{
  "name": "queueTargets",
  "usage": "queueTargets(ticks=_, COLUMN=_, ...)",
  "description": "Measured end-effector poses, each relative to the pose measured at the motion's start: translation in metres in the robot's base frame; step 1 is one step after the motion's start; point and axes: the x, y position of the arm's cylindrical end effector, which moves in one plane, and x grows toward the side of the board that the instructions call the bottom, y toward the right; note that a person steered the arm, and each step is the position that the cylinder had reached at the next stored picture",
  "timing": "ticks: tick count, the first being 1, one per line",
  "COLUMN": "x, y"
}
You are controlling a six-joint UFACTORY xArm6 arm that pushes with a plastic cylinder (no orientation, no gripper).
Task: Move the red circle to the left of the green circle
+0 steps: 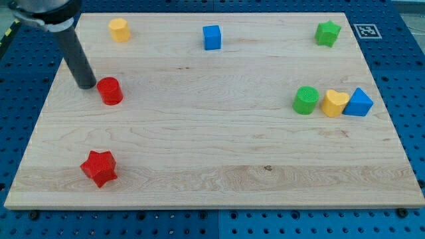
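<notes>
Our tip point(87, 85) rests on the counter point(199, 146) just beside the red circle point(110, 91), on that circle's left and a shade toward the view's top; whether the two touch or stand a hair apart we cannot tell. We carry no pincer, only the rod, so there is nothing to spread or press together.

Taking the green circle point(306, 100) as landmark: the red circle lies well apart from it, far toward the view's left and at nearly the same height in the view. The yellow heart point(335, 103) touches the green circle on its right, and the blue triangle point(358, 102) sits just beyond that. The bare counter between the two circles holds no block.

What matters for the coming push is that the red circle lies to the right of our tip, which is the same way the green circle lies. We judge a nearly straight push rightward should serve, stopping just short of the green circle. A round block may slip off the rod sideways.
</notes>
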Motion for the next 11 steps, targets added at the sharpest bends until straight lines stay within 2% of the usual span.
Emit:
queueTargets(ticks=1, x=0.006, y=0.043)
queueTargets(ticks=2, x=0.006, y=0.118)
queueTargets(ticks=3, x=0.006, y=0.143)
queueTargets(ticks=4, x=0.006, y=0.1)
queueTargets(ticks=5, x=0.023, y=0.096)
queueTargets(ticks=6, x=0.038, y=0.141)
queueTargets(ticks=8, x=0.039, y=0.258)
queueTargets(ticks=10, x=0.065, y=0.251)
queueTargets(ticks=11, x=0.063, y=0.275)
